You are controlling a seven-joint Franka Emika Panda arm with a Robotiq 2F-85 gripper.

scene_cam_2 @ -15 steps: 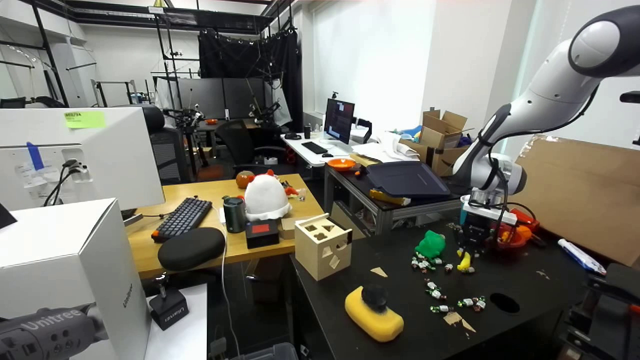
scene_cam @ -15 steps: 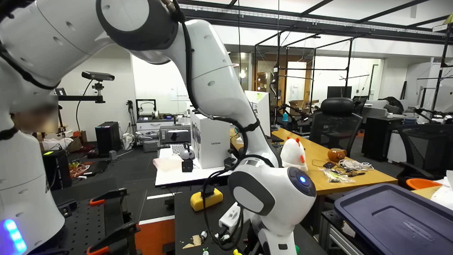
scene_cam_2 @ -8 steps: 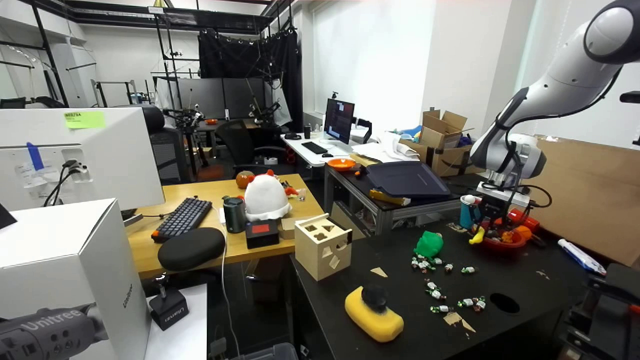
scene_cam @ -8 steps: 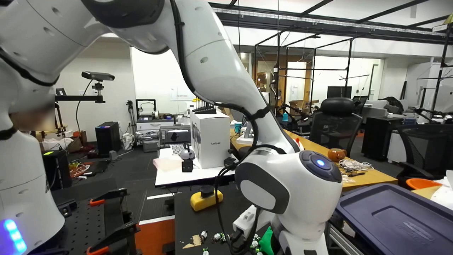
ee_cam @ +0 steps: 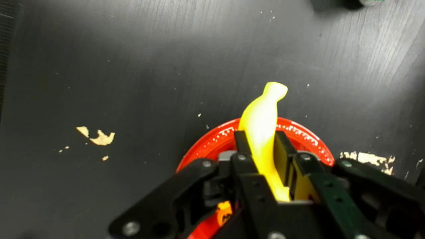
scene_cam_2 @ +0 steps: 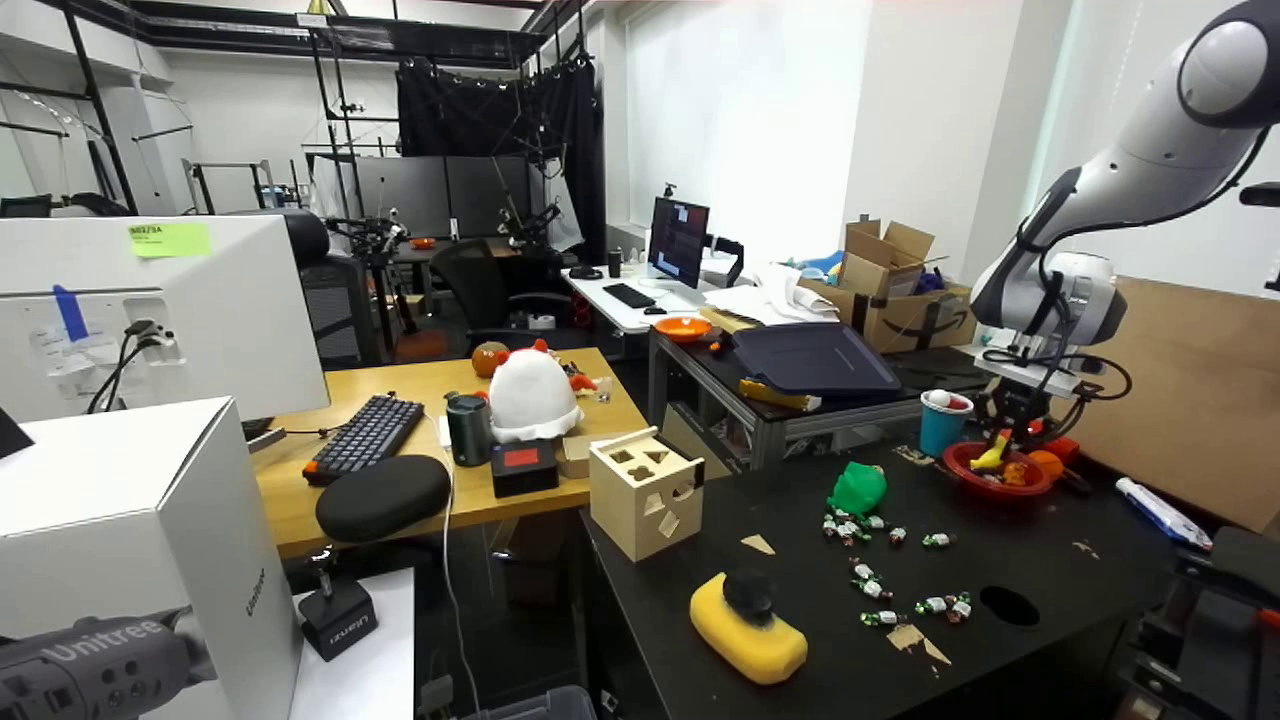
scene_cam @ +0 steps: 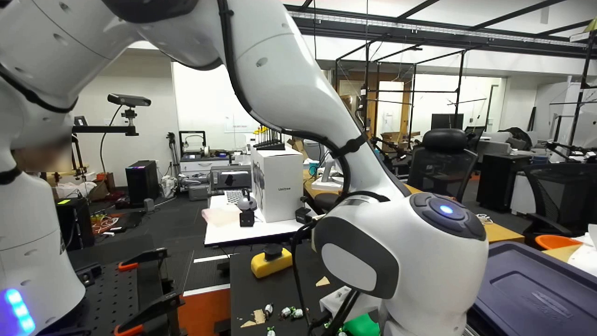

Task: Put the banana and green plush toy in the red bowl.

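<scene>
Tapering to a short, blunt stub at one end, a smooth, bright-yellow, gently curved banana (ee_cam: 259, 121) was held snugly between the black fingers of the two-fingered end effector (ee_cam: 260, 137). In the wrist view, its body was seen to swell below the stub and to narrow again between the fingers, and its middle was bleached almost white by glare. It was positioned over the round, glossy red bowl (scene_cam_2: 1000, 491), the stub being seen past the rim in the wrist view; whether the bowl was touched could not be told. In an exterior view, the banana was seen tilted, and an orange object (scene_cam_2: 1015, 473) was seen inside the bowl. The lumpy, bright-green plush toy (scene_cam_2: 858, 490) was left ungripped on the black desk (scene_cam_2: 830, 645), apart from the bowl, beside small wrapped candies (scene_cam_2: 845, 528).
</scene>
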